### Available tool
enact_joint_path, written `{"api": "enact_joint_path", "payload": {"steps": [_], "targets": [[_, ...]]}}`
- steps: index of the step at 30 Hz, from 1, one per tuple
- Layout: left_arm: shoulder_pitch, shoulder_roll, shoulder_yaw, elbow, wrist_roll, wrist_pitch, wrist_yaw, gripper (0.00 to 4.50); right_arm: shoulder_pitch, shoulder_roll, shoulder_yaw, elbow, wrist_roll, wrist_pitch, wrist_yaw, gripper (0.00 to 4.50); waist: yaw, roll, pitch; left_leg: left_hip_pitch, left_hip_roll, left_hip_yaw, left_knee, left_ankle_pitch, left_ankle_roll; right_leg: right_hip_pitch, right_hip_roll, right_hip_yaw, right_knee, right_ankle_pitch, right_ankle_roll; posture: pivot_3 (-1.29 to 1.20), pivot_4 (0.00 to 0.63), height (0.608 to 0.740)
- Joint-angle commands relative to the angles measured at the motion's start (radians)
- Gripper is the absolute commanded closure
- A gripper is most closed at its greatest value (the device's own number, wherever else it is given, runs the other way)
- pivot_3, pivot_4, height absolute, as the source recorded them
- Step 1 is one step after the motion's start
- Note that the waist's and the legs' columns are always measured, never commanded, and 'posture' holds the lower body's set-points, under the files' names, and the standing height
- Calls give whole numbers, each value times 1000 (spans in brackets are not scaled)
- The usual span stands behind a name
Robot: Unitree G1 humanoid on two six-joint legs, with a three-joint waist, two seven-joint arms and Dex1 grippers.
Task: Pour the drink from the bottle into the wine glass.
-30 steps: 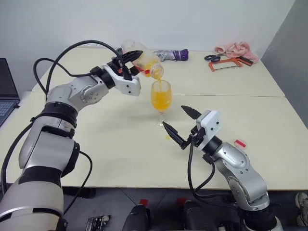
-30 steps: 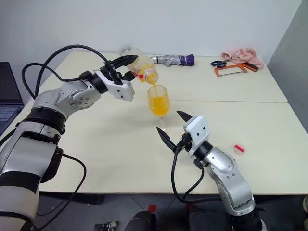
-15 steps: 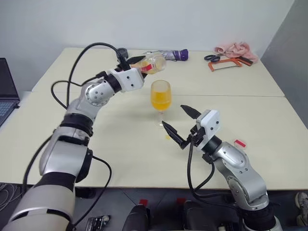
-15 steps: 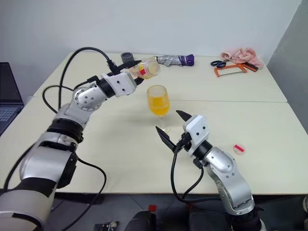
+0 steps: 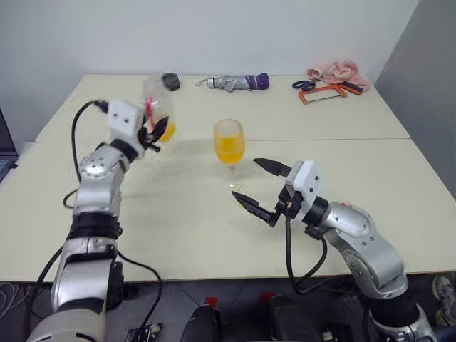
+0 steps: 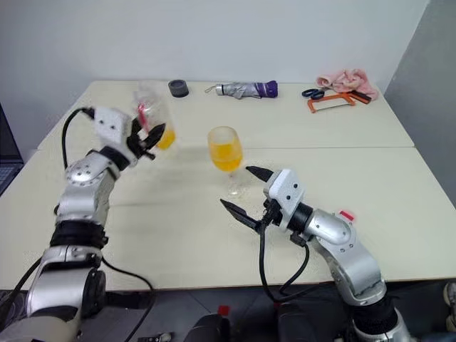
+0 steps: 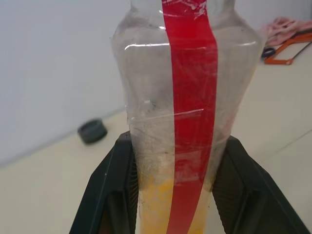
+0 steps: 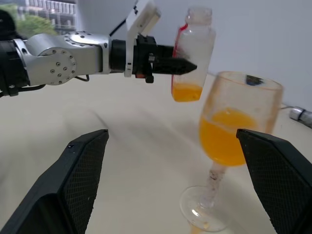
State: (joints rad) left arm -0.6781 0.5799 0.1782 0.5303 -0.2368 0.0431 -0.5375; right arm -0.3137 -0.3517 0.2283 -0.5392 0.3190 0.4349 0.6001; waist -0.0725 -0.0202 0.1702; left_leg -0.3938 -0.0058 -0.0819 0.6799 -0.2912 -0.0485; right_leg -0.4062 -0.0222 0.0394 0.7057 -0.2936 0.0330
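Orange drink [image 5: 228,148] stood in the lower half of the glass's [image 5: 229,142] bowl, just above the frame's centre, with the glass upright on the table [image 5: 342,153]. A small remainder of it lay at the bottom of the bottle [image 6: 152,117], which was held upright in the upper left of the frame, well apart from the glass. A second before, the bottle had been tipped mouth-down over the rim with the stream running; since then the left arm had rolled it back upright and swung it away to the left. The left gripper [image 6: 149,135] was clamped on the bottle's lower body, one black finger on each side, as the left wrist view showed plainly. The bottle's neck looked uncapped in the right wrist view, though motion blur left that unsure.

The right gripper [image 5: 261,187] hovered just below and right of the glass's foot, its fingers spread wide and holding nothing; it had barely shifted over that second.

Judging by the filled glass and the withdrawn bottle, the pour itself seemed finished. What probably remained was to set the bottle down on the table's left side and let go of it. A faint yellow mark by the foot may have been a spill.
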Motion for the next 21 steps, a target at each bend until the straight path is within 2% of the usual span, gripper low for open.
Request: {"api": "enact_joint_path", "payload": {"steps": [1, 8, 20, 21], "targets": [[54, 28, 77, -105, -73, 92, -14, 2819, -62, 4, 6, 24, 2, 18, 11, 0, 0, -1, 0, 0, 0, 0, 0, 0, 0, 0, 0, 0, 0, 0, 0, 0, 150, 740], [155, 43, 122, -149, -87, 130, -24, 2819, -124, 9, 54, 81, -37, 31, 20, 0, 20, -3, -2, 0, 0, 0, 1, 0, 0, 0, -2, 0, 0, 0, 0, 0, 150, 740], [216, -16, 178, -121, -110, 102, -5, 2819, -176, 10, 106, 117, -82, 58, 23, 0, 20, -4, -2, 0, 0, 0, 0, 0, 0, 0, -2, 0, 0, 0, 0, 0, 150, 740], [219, -18, 180, -124, -112, 105, -4, 2469, -176, 9, 106, 116, -84, 63, 21, 0, 20, -4, -2, 0, 0, 0, 0, 0, 0, 0, -2, 0, 0, 0, 0, 0, 150, 740]]}}
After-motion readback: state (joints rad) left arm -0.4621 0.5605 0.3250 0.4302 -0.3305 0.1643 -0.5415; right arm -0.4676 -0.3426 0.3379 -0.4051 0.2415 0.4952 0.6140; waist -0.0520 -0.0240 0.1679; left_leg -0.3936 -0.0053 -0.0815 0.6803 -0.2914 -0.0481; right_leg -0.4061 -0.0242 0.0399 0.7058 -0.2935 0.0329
